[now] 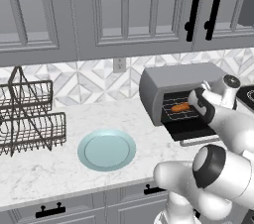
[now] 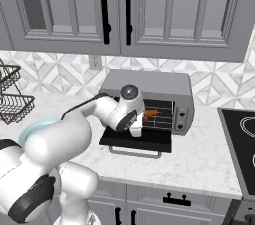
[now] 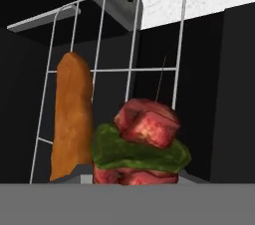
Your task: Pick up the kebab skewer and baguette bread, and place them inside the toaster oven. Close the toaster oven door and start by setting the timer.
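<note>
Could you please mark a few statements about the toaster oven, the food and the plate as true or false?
1. The toaster oven door is shut. False: it hangs open, dropped down flat.
2. The baguette bread lies on the wire rack inside the toaster oven. True.
3. The kebab skewer lies on the plate. False: it is at the end effector, in front of the rack beside the baguette.
4. Nothing lies on the plate. True.
5. The plate sits left of the toaster oven in the left base view. True.
</note>
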